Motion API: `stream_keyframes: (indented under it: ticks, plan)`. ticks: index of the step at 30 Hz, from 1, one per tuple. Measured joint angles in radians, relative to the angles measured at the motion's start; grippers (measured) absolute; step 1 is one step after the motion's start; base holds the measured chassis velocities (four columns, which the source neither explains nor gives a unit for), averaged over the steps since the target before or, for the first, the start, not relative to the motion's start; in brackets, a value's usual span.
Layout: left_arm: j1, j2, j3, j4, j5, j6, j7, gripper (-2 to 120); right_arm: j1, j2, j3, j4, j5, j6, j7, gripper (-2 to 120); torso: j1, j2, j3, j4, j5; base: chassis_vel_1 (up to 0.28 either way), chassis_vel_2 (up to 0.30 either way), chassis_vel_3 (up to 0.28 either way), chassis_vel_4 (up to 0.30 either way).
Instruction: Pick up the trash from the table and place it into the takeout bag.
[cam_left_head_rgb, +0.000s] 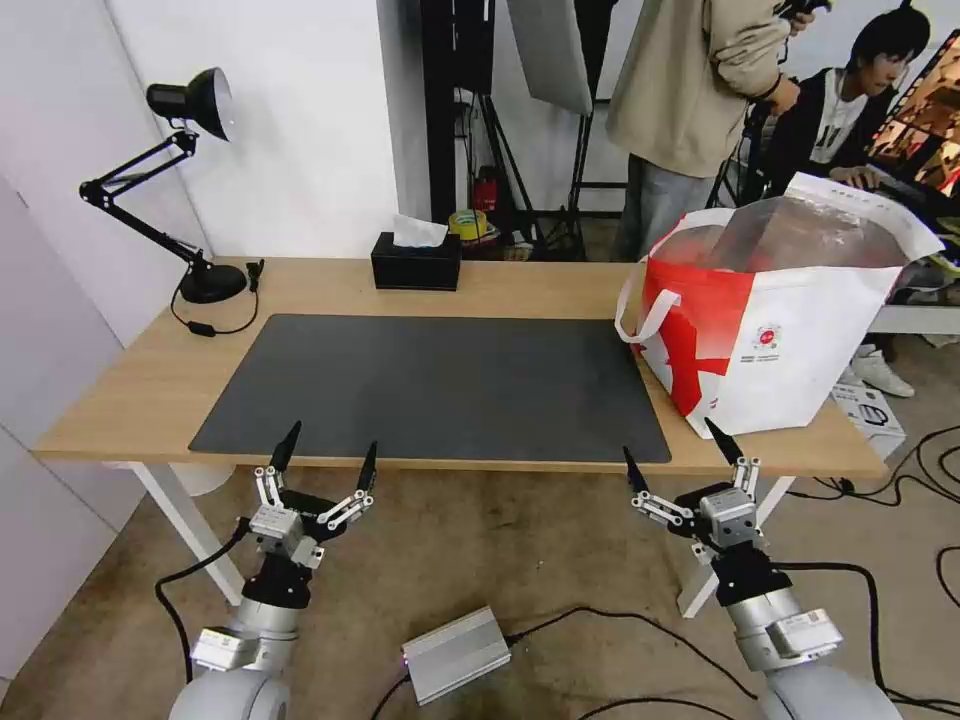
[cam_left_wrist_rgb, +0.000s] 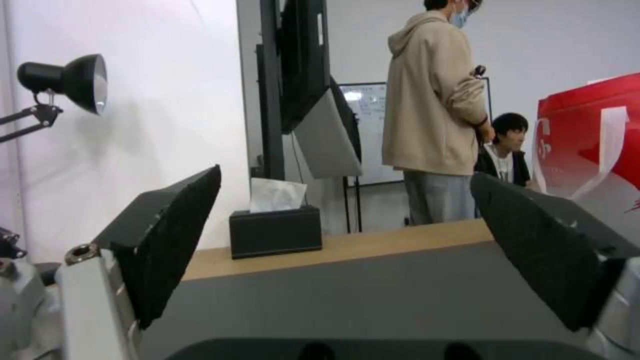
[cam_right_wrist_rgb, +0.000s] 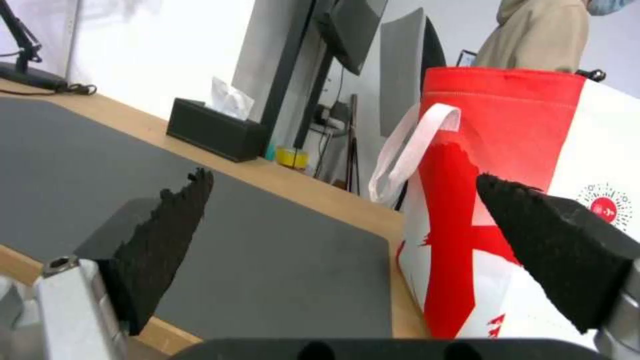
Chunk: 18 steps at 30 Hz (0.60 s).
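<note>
I held both grippers, left (cam_left_head_rgb: 325, 452) and right (cam_left_head_rgb: 672, 446), jaws wide and empty, off the desk's (cam_left_head_rgb: 540, 285) near edge, the bag (cam_left_head_rgb: 790, 340) upright at its right end, nearer my right arm.

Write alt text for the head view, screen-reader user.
Both grippers hang open and empty before the near edge of the table, left gripper and right gripper. The takeout bag stands open at the table's right end beside the dark grey mat; a black tissue box and desk lamp stand along the far edge.
</note>
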Motion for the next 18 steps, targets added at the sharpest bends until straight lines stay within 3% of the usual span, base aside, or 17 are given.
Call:
stream_keyframes:
  ticks: [18]
  plan:
    - [0.001,0.001,0.000,0.003,0.013,-0.003,-0.003,100,0.000,0.000,0.000,0.000,0.000,0.000,0.000,100,0.000,0.000,0.000,0.0000,0.0000,0.000,0.000,0.000,0.000]
